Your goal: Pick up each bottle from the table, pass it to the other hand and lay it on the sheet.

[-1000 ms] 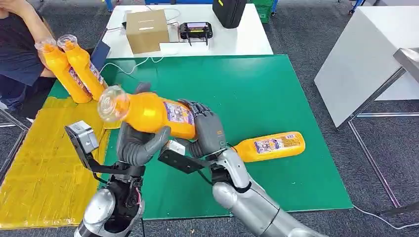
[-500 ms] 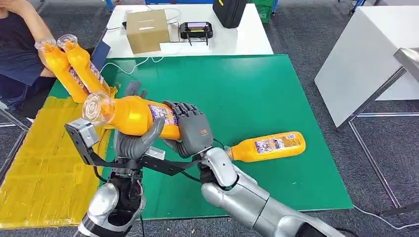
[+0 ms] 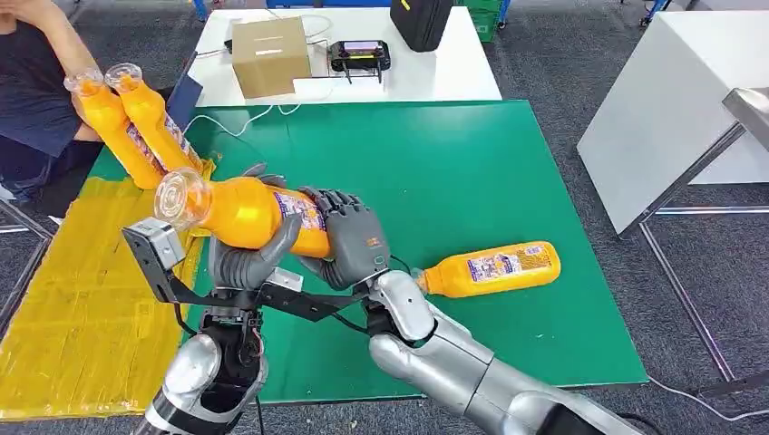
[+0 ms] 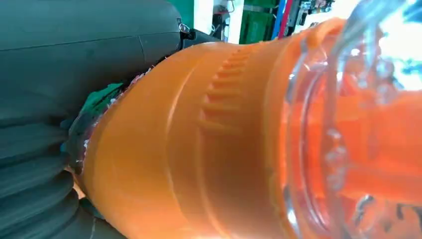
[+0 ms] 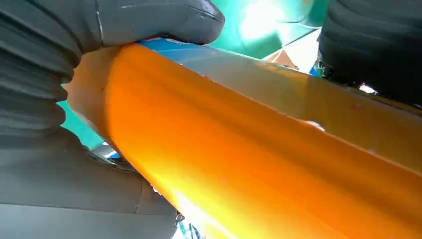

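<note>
From above, both hands meet on one orange bottle [image 3: 249, 213] held over the green table [image 3: 472, 172]: the left robot hand [image 3: 243, 258] cups it underneath, the right robot hand [image 3: 355, 243] wraps its base. The wrist cameras show the grips close up. A second bottle [image 3: 490, 268] lies beside the right robot hand; the yellow sheet [image 3: 82, 299] spreads beyond the left.

This looks like a robotics lab or test bay. A green mat [image 3: 472, 181] and a yellow sheet [image 3: 82, 299] cover a low work surface on grey carpet tile [image 3: 562, 54], with cables trailing off the far and right edges. On the far white table [image 3: 435, 77] sit a cardboard box [image 3: 269, 56], a handheld controller [image 3: 359, 54] and a black bag [image 3: 420, 23]; a person [image 3: 32, 91] sits at far left.
</note>
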You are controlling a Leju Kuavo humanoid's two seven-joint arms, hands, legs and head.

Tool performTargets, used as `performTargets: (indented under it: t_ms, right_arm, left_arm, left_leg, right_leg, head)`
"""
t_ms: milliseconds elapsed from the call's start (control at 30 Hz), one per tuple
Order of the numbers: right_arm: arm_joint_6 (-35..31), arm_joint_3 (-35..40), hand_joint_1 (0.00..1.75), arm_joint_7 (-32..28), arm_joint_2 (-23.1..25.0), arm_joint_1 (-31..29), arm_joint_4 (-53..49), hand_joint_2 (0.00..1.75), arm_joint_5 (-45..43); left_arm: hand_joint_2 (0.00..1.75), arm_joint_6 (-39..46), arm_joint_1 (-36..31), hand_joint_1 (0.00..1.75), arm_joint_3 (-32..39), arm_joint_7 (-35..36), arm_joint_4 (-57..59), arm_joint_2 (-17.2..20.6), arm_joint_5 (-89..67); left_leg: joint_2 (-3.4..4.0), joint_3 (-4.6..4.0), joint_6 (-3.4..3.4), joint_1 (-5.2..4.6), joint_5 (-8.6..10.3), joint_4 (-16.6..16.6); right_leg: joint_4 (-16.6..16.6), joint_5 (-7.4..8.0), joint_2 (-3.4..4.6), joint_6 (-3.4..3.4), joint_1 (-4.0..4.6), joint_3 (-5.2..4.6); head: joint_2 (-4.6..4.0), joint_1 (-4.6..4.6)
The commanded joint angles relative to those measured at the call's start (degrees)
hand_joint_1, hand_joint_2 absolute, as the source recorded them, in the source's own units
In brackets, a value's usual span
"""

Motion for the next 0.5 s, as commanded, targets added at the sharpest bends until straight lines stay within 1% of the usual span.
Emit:
performTargets:
  t_ms: [33, 67, 133, 233, 300, 400, 433, 467, 500]
  right_arm:
    - [0.22, 5.99, 1.75, -0.56, 0.06, -0.91, 4.67, 1.75, -1.70]
    - [0.39, 5.00, 1.75, -0.81, -0.16, -0.27, 4.94, 1.75, -3.27]
    - [0.26, 4.38, 1.75, -1.41, -0.88, 0.35, 5.56, 1.75, -3.33]
    - [0.14, 4.34, 1.75, -1.56, -1.01, 0.45, 5.58, 1.75, -3.33]
    - [0.14, 4.34, 1.75, -1.56, -1.01, 0.45, 5.58, 1.75, -3.33]
    - [1.20, 3.45, 1.75, -0.96, -0.90, 0.89, 5.80, 1.75, -4.17]
    - [2.77, 2.86, 0.66, -0.45, -1.09, 1.22, 5.92, 1.75, -5.17]
    - [3.84, 2.58, 0.00, -0.38, -1.47, 1.32, 5.92, 1.75, -5.47]
    - [4.42, 3.60, 0.00, 0.13, -4.98, 1.86, 4.12, 1.75, -4.06]
  left_arm:
    - [1.75, -0.45, -3.43, 1.75, -6.07, 0.02, 4.09, 1.16, -3.11]
    - [1.75, -0.62, -3.44, 1.75, -5.86, 0.27, 4.15, 1.49, -4.22]
    - [1.75, -1.22, -3.18, 1.75, -4.92, 1.31, 4.09, 1.79, -7.08]
    - [1.75, -1.32, -3.15, 1.75, -4.77, 1.36, 4.04, 1.83, -7.14]
    - [1.75, -1.32, -3.15, 1.75, -4.77, 1.36, 4.04, 1.83, -7.14]
    - [1.75, -1.99, -2.97, 1.75, -4.09, 2.29, 4.06, 1.60, -9.97]
    - [1.75, -2.57, -2.96, 1.75, -3.28, 3.02, 4.12, 1.61, -12.64]
    - [1.75, -3.20, -2.83, 1.75, -2.21, 3.44, 4.12, 1.40, -14.67]
    - [1.75, -3.20, -2.22, 1.75, -1.50, 3.09, 3.79, 2.54, -19.45]
  left_leg:
    - [-0.16, 0.12, -0.04, 0.04, -0.01, -0.04]
    - [-0.27, 0.28, -0.07, 0.05, -0.06, -0.05]
    - [-0.20, 0.17, -0.04, 0.05, 0.00, -0.07]
    - [-0.28, 0.23, -0.06, 0.05, -0.02, -0.06]
    - [-0.17, 0.14, -0.03, 0.03, -0.01, -0.05]
    - [-0.30, 0.24, -0.06, 0.06, -0.04, -0.04]
    - [-0.27, 0.21, -0.05, 0.06, -0.02, -0.07]
    - [-0.19, 0.13, -0.03, 0.03, 0.00, -0.06]
    - [-0.26, 0.21, -0.05, 0.06, -0.02, -0.07]
  right_leg:
    - [-0.06, -0.04, 0.04, -0.05, 0.02, 0.17]
    - [-0.07, -0.10, 0.09, -0.10, 0.01, 0.34]
    - [-0.09, -0.04, 0.01, -0.06, 0.02, 0.22]
    - [-0.08, -0.08, 0.04, -0.09, 0.02, 0.29]
    - [-0.06, -0.04, 0.03, -0.05, 0.01, 0.16]
    - [-0.07, -0.10, 0.03, -0.10, 0.03, 0.30]
    - [-0.09, -0.07, 0.02, -0.09, 0.03, 0.26]
    - [-0.08, -0.04, 0.01, -0.05, 0.01, 0.16]
    - [-0.09, -0.07, 0.02, -0.08, 0.03, 0.26]
  head:
    - [0.00, 0.00]
    - [0.00, 0.02]
    - [0.00, 0.02]
    - [0.00, 0.02]
    - [0.00, 0.02]
    - [0.00, 0.00]
    - [0.00, 0.00]
    - [0.00, 0.00]
    - [0.00, 0.02]
